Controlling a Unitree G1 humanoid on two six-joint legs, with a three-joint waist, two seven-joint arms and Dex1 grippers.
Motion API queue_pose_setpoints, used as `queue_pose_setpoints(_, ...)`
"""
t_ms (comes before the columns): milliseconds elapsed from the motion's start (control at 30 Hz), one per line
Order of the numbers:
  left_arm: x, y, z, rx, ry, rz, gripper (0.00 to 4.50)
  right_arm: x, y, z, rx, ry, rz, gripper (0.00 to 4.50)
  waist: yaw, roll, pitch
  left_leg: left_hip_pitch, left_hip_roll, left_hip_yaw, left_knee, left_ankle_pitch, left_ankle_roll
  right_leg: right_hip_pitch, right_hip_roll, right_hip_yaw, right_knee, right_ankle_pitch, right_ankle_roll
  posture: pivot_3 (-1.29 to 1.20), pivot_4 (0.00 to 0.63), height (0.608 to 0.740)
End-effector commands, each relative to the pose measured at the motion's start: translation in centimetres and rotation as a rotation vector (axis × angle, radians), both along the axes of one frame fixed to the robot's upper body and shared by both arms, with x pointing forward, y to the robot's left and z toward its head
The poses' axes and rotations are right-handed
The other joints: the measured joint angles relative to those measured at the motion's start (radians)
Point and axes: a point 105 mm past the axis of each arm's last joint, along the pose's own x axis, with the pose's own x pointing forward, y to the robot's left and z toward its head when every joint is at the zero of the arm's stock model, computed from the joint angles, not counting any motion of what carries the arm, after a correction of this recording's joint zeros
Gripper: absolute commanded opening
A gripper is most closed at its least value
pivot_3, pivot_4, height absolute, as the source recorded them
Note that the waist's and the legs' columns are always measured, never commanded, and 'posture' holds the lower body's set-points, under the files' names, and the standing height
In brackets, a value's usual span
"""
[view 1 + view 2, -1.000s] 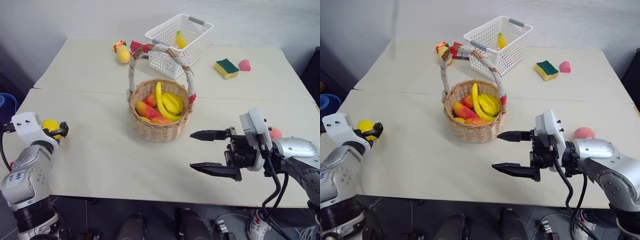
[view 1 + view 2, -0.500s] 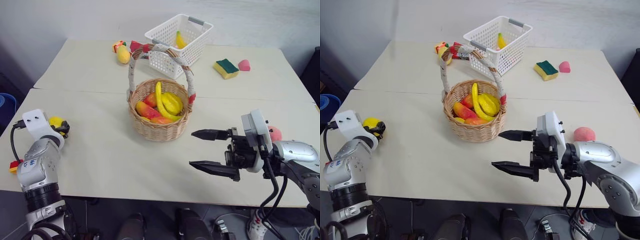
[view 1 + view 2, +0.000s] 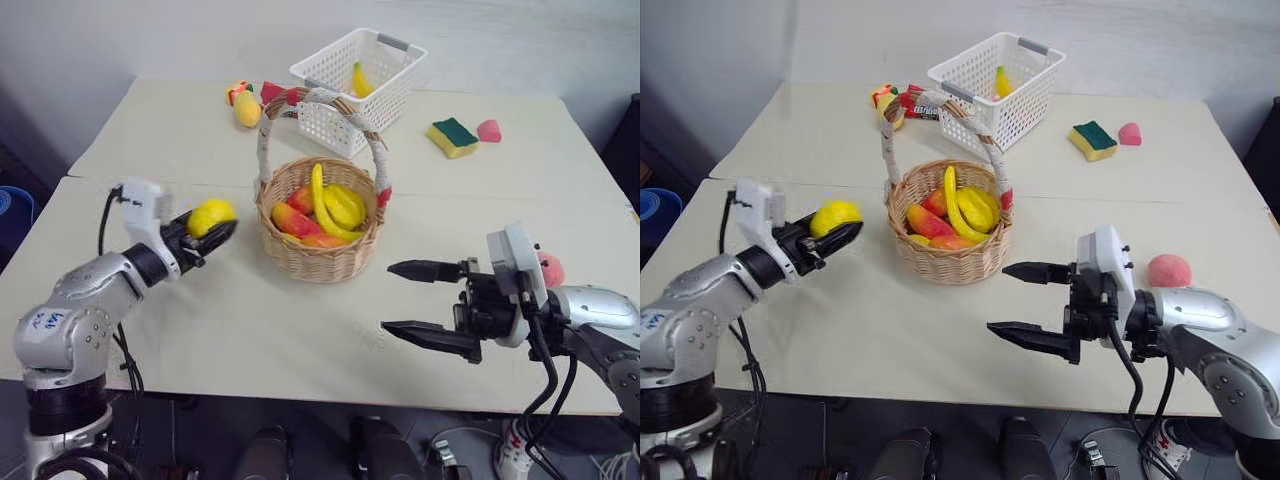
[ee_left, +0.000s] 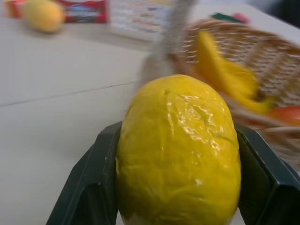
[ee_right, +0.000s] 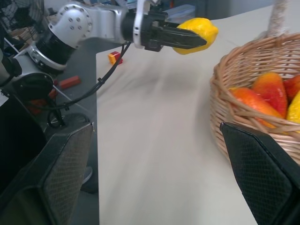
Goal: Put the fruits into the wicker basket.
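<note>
The left gripper (image 3: 205, 235) has its fingers clamped across the lemon (image 3: 211, 216), above the tabletop's left side beside the basket (image 3: 320, 262). It looks light, glossy, probably slippery (mid-body grip suits). Right gripper (image 3: 412, 303) gapes empty.

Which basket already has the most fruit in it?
The round wicker basket with the arched handle: several fruits fill it. The white lattice basket behind it shows just one banana.
</note>
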Motion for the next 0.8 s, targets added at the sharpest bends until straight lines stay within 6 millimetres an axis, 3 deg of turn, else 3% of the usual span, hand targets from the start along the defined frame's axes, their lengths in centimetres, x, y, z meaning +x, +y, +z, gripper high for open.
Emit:
queue_pose_setpoints(33, -0.5, -3.3, 1.9, 0.044, -0.034, -0.172, 2.62, 1.1, -0.8, 1.8, 0.031, -0.118, -0.121, 4.5, 0.001, 0.0, 0.0, 0.001, 0.0, 0.0, 0.0, 0.0, 0.0, 0.0, 0.0, 0.0, 0.001, 0.0, 0.0, 0.0, 0.15, 0.74)
queue_pose_setpoints(167, 1.7, -6.0, 2.8, 0.069, -0.054, -0.194, 2.62, 1.6, -1.3, 2.4, 0.056, -0.146, -0.201, 4.5, 0.003, 0.0, 0.0, 0.0, -0.001, 0.0, 0.0, 0.0, 0.0, 0.0, 0.001, 0.001, 0.001, 0.0, 0.0, 0.0, 0.15, 0.74)
queue_pose_setpoints(367, 5.2, -9.4, 1.6, 0.11, -0.032, -0.194, 2.62, 1.1, -1.2, 2.1, 0.041, -0.164, -0.23, 4.5, 0.006, 0.0, 0.0, -0.001, -0.002, 0.001, 0.0, 0.001, 0.002, -0.001, 0.002, 0.001, 0.003, 0.0, 0.001, 0.0, 0.15, 0.74)
queue_pose_setpoints(467, 5.9, -10.2, 1.4, 0.115, -0.041, -0.222, 3.59, 0.9, -1.1, 2.0, 0.04, -0.171, -0.243, 4.5, 0.004, 0.0, 0.0, -0.002, -0.002, 0.004, 0.0, 0.001, 0.003, -0.002, 0.003, 0.001, 0.003, 0.001, 0.002, 0.0, 0.15, 0.74)
queue_pose_setpoints(567, 5.7, -9.7, 1.5, 0.116, -0.054, -0.248, 4.45, 0.6, -1.2, 2.2, 0.046, -0.178, -0.256, 4.5, 0.0, 0.0, 0.0, -0.002, -0.001, 0.004, 0.001, 0.001, 0.003, -0.002, 0.003, 0.001, 0.004, 0.001, 0.002, 0.0, 0.15, 0.74)
queue_pose_setpoints(700, 3.3, -7.6, 3.5, 0.007, -0.071, -0.37, 4.48, 0.6, -2.0, 2.2, 0.051, -0.181, -0.324, 4.5, 0.0, 0.0, 0.0, -0.002, -0.001, 0.004, 0.001, 0.001, 0.002, -0.003, 0.002, 0.002, 0.004, 0.001, 0.002, 0.0, 0.15, 0.74)
queue_pose_setpoints(800, -0.1, -6.2, 5.3, -0.066, -0.087, -0.546, 4.48, 0.6, -3.7, 2.0, 0.059, -0.176, -0.446, 4.5, 0.002, 0.0, 0.0, -0.002, 0.0, 0.003, 0.0, 0.002, 0.002, -0.003, 0.002, 0.004, 0.004, 0.001, 0.002, 0.0, 0.15, 0.74)
